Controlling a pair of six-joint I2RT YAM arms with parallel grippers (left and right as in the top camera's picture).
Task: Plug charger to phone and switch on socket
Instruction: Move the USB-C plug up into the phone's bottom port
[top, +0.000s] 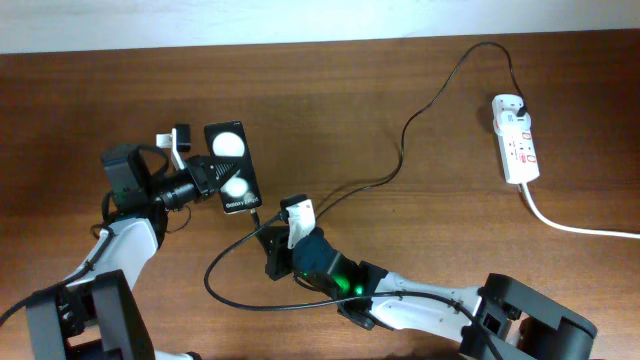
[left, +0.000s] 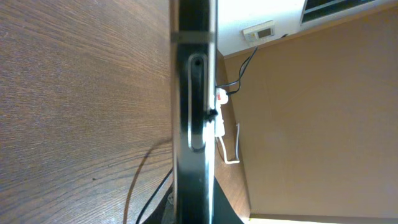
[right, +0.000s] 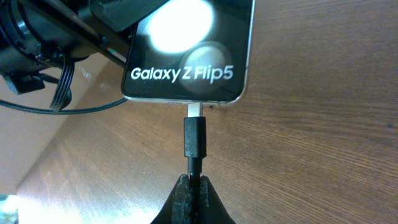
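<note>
The black phone (top: 231, 166) with two white spots is held along its left edge by my left gripper (top: 210, 180), which is shut on it. In the left wrist view the phone (left: 194, 93) shows edge-on. My right gripper (right: 191, 184) is shut on the charger cable just behind its black connector (right: 194, 138). The connector's metal tip meets the phone's bottom edge (right: 189, 93) under the "Galaxy Z Flip5" lettering. How deep it sits is unclear. The charger cable (top: 405, 140) runs to a black plug in the white socket (top: 517, 140) at the far right.
The socket's thick white cord (top: 580, 228) trails off to the right edge. Slack charger cable curves on the wood table (top: 330, 90) between my right gripper (top: 266, 228) and the socket. The socket also shows far off in the left wrist view (left: 221, 121).
</note>
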